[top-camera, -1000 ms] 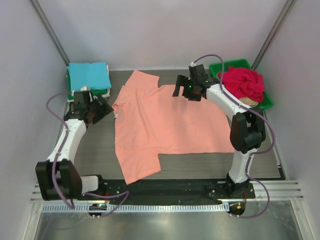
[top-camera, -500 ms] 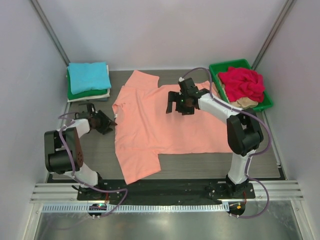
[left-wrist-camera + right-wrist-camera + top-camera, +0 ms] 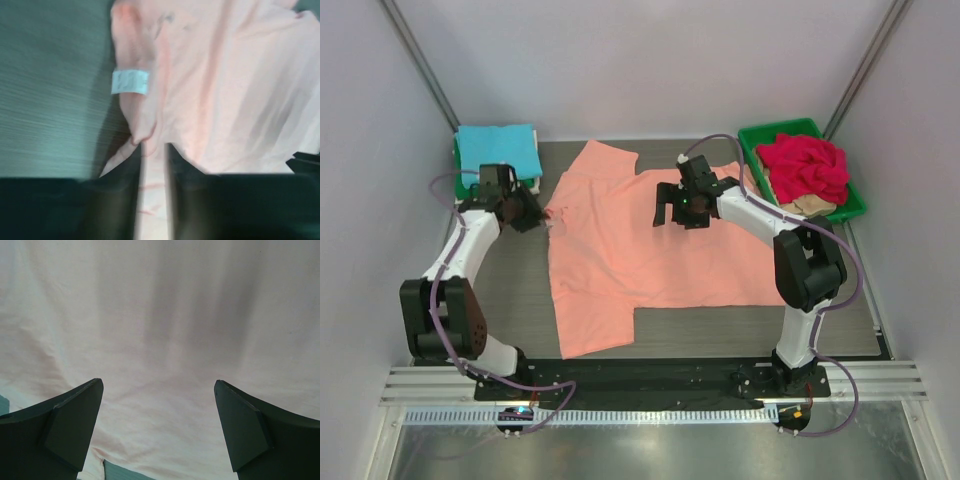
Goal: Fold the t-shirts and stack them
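We had our left gripper (image 3: 154, 147) pinched on the salmon t-shirt (image 3: 650, 250) at its collar edge, while our right gripper (image 3: 159, 385) hung spread wide above it.

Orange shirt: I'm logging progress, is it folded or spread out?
Spread out. The orange shirt lies flat across the table, both sleeves out; only its collar edge is bunched at the left gripper.

High rear overview, two wrist close-ups on shirt (image 3: 650, 240)
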